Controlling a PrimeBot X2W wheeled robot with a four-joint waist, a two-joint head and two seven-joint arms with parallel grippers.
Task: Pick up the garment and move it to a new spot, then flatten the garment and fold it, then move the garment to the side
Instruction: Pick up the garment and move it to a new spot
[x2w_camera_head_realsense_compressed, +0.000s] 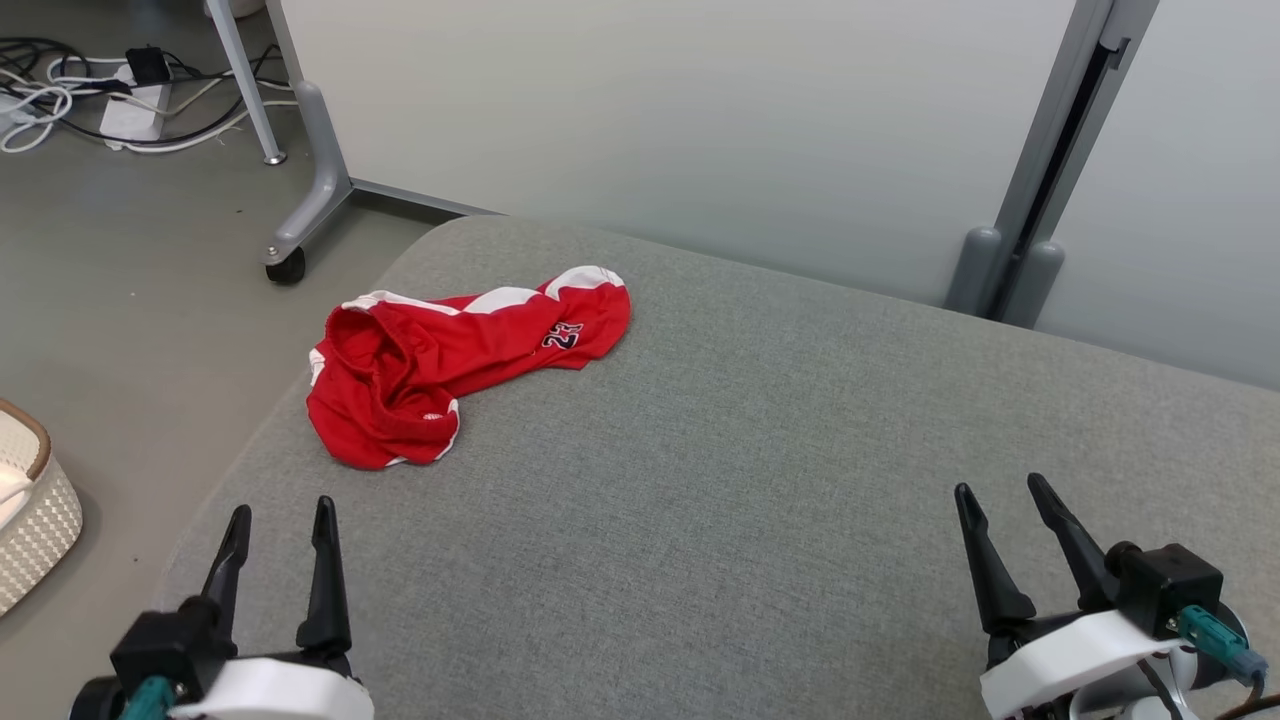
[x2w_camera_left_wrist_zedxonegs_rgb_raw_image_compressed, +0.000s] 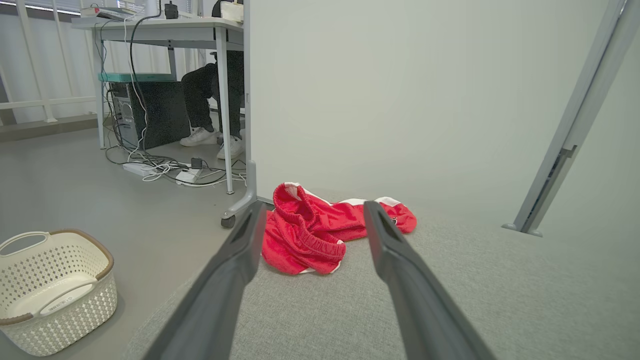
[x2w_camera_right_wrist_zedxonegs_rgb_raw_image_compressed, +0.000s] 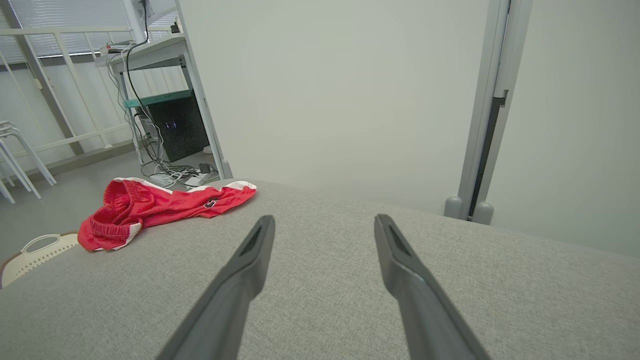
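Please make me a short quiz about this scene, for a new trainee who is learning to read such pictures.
1. True or false: the red shorts lie neatly folded on the grey cushion.
2. The fingers of the left gripper and the right gripper are: A) open and empty; B) shut on the shorts; C) one open, one shut.
3. Which gripper is nearer to the shorts?
Key: 1 false, they lie crumpled; 2 A; 3 the left gripper.
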